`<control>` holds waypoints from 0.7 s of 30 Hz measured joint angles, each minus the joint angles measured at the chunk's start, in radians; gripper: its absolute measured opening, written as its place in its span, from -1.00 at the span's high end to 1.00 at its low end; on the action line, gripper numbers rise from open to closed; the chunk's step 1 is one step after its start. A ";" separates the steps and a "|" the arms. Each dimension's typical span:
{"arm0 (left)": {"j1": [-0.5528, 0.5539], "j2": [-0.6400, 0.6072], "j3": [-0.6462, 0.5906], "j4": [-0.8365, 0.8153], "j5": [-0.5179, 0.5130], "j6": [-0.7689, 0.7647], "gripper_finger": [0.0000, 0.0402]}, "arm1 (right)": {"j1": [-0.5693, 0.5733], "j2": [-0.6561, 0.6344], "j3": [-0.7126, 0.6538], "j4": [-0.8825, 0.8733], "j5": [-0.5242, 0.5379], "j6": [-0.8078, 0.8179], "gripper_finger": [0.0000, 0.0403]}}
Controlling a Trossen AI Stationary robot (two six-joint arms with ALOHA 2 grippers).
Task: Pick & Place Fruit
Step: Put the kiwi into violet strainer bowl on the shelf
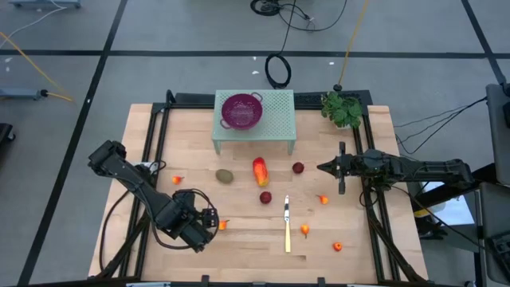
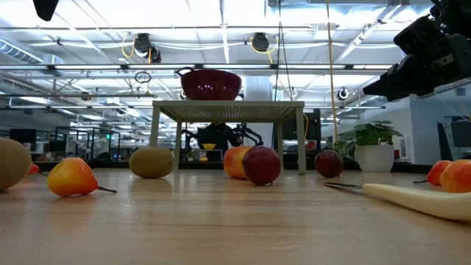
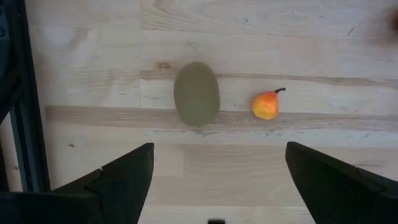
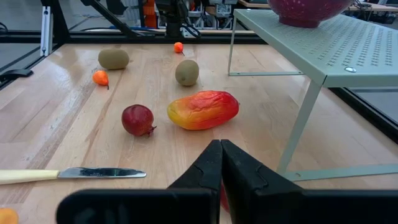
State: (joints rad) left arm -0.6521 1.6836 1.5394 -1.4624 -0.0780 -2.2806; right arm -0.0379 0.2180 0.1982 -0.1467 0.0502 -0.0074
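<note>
My left gripper (image 3: pixel 219 147) points straight down near the table's front left, open. Its fingers are well above a brown-green oval fruit (image 3: pixel 196 93) lying on the wood, with a tiny orange piece (image 3: pixel 267 104) beside it. In the high view the arm (image 1: pixel 195 222) hides that oval. A second oval (image 1: pixel 225 175), the red-orange-yellow oblong (image 1: pixel 260 171) and two dark red balls (image 1: pixel 297 167) (image 1: pixel 264 197) lie mid-table. My right gripper (image 1: pixel 322 167) stays shut and level at the right, pointing at the nearer ball.
A purple colander (image 1: pixel 241 110) stands on a pale green perforated shelf (image 1: pixel 275 123) at the back. A yellow-handled knife (image 1: pixel 287 225) lies front centre. Other tiny orange pieces (image 1: pixel 177 180) (image 1: pixel 323 199) (image 1: pixel 304 230) are scattered about. A potted plant (image 1: pixel 343 108) stands back right.
</note>
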 joint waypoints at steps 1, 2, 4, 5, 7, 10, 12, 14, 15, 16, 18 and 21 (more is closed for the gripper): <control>0.000 0.000 0.000 0.000 0.000 0.001 -0.81 | 0.000 0.000 0.000 0.000 0.000 0.000 0.98; 0.000 0.000 0.000 0.000 0.000 0.000 -0.81 | 0.000 0.000 0.000 0.000 0.000 0.000 0.98; 0.000 0.000 -0.004 0.004 -0.001 -0.002 -0.81 | 0.000 0.000 0.000 0.000 0.000 0.000 0.98; 0.001 0.000 -0.011 0.009 -0.001 -0.002 -0.81 | 0.000 0.000 0.000 0.000 0.000 0.000 0.98; 0.002 0.000 -0.035 0.029 0.000 -0.006 -0.81 | 0.000 0.000 0.000 0.000 0.000 0.000 0.98; 0.002 0.000 -0.077 0.076 0.005 -0.003 -0.81 | 0.000 0.000 0.000 0.000 0.000 0.000 0.98; 0.002 0.000 -0.101 0.102 0.008 -0.005 -0.81 | 0.000 0.000 0.000 0.000 0.000 0.000 0.98; 0.002 0.000 -0.121 0.130 0.007 -0.006 -0.81 | 0.000 0.000 0.000 0.000 0.000 0.000 0.98; 0.002 0.000 -0.133 0.143 0.008 -0.007 -0.81 | 0.000 0.000 0.000 0.000 0.000 0.000 0.98; 0.002 0.000 -0.145 0.157 0.008 -0.010 -0.81 | 0.000 0.000 0.000 0.000 0.000 0.000 0.98; 0.002 0.000 -0.170 0.186 0.012 -0.017 -0.81 | 0.000 0.000 0.000 0.000 0.000 0.000 0.98; 0.003 0.000 -0.205 0.222 0.033 -0.018 -0.86 | 0.000 0.000 0.000 0.000 0.000 0.000 0.98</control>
State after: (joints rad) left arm -0.6495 1.6840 1.3346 -1.2401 -0.0455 -2.2990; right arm -0.0380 0.2183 0.1982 -0.1467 0.0505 -0.0074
